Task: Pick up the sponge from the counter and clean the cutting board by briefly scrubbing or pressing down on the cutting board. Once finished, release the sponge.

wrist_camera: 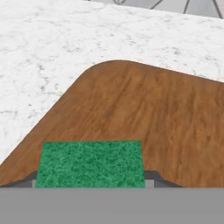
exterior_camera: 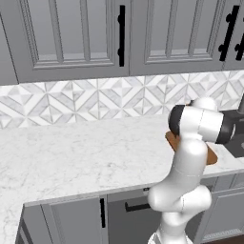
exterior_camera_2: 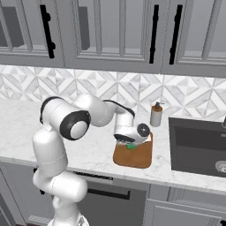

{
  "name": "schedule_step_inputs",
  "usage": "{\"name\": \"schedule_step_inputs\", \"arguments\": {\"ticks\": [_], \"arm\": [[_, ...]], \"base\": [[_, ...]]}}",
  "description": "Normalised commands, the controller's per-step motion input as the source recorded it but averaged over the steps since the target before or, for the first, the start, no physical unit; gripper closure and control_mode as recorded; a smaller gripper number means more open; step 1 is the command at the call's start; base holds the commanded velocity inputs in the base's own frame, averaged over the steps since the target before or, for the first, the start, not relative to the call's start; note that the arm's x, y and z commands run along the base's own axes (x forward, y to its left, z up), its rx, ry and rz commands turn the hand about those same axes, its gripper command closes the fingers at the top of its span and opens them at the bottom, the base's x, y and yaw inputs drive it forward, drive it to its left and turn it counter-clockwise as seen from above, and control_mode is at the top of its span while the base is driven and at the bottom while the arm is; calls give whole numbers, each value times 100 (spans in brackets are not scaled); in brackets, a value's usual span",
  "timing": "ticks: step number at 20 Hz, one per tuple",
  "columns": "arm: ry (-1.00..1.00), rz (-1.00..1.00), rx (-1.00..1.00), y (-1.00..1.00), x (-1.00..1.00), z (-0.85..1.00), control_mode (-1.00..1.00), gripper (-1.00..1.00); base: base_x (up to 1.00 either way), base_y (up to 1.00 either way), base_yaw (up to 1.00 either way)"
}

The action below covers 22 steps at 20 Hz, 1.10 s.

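The sponge (wrist_camera: 89,164) shows its green top low in the hand view, with a dark fingertip (wrist_camera: 154,176) at each side. My gripper (wrist_camera: 89,181) is shut on it. Under it lies the brown wooden cutting board (wrist_camera: 148,109), on the white marble counter (wrist_camera: 39,52). In the right base view the hand (exterior_camera_2: 129,140) hangs low over the board's (exterior_camera_2: 134,160) far left part, a bit of the green sponge (exterior_camera_2: 130,146) below it. Whether the sponge touches the wood I cannot tell. In the left base view my arm hides most of the board (exterior_camera: 210,156).
A grey soap dispenser (exterior_camera_2: 156,115) stands just behind the board. The dark sink (exterior_camera_2: 198,142) lies right of it. Grey wall cabinets (exterior_camera_2: 123,31) hang above the tile backsplash. The counter (exterior_camera: 81,152) runs wide to the left.
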Motion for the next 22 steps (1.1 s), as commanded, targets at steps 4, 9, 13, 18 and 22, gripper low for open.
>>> {"name": "schedule_step_inputs", "arguments": {"ticks": [4, 9, 13, 18, 22], "arm": [[9, -5, 0, -1, -54, -9, -100, 100], [14, -7, 0, -9, -55, -4, -100, 100], [13, -7, 0, -16, -58, -6, -100, 100], [12, -6, 0, -15, -35, -6, -100, 100], [4, -5, 0, -17, 12, 0, -100, 100]], "base": [[0, 0, 0], [0, 0, 0], [0, 0, 0], [0, 0, 0], [0, 0, 0]]}}
